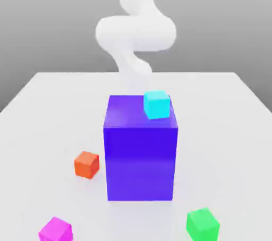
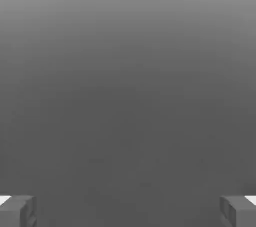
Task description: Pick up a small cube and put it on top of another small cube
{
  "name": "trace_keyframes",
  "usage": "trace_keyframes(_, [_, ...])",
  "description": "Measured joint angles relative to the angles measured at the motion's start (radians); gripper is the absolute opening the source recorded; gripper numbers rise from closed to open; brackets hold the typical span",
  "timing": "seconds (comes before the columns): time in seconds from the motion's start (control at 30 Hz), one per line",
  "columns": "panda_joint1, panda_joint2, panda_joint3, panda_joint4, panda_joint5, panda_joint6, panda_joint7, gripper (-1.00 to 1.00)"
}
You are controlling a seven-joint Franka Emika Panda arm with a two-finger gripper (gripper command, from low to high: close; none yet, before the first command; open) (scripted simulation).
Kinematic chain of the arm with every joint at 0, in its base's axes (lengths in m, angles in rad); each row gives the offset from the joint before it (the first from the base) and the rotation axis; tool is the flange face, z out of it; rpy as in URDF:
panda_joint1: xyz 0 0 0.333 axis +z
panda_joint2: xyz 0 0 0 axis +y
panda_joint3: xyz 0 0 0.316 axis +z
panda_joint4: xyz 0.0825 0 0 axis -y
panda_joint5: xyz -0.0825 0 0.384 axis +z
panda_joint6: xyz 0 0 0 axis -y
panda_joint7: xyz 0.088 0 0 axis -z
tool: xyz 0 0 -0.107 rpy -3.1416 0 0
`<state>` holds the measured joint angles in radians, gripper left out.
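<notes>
Exterior view: 4 small cubes lie in sight. The cyan cube (image 1: 156,105) sits on top of the blue block (image 1: 140,163), toward the exterior view's right; the orange cube (image 1: 86,165) lies on the table (image 1: 223,128) beside the block, on the exterior view's left. The magenta cube (image 1: 56,230) and the green cube (image 1: 203,225) lie at the near edge, well apart. No cube is stacked on another small one, so the step in hand is probably the approach to a first pick; which cube is meant, I cannot tell. The next move calls for clearing the block, then lowering over the chosen cube. The arm (image 1: 136,33) rises behind the block and out of the top of the view.

Hand view: the gripper (image 2: 128,212) has its 2 fingers spread wide, nothing between them.
</notes>
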<state>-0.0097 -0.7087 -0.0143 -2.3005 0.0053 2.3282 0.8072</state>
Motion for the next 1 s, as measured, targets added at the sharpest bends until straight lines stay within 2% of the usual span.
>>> trace_keyframes(0.6, [-0.079, 0.659, -0.107, -0.004, 0.063, 0.203, 0.034, 0.00])
trace_keyframes(1.0, [-0.155, 1.095, -0.131, 0.003, 0.122, 0.356, 0.039, 0.00])
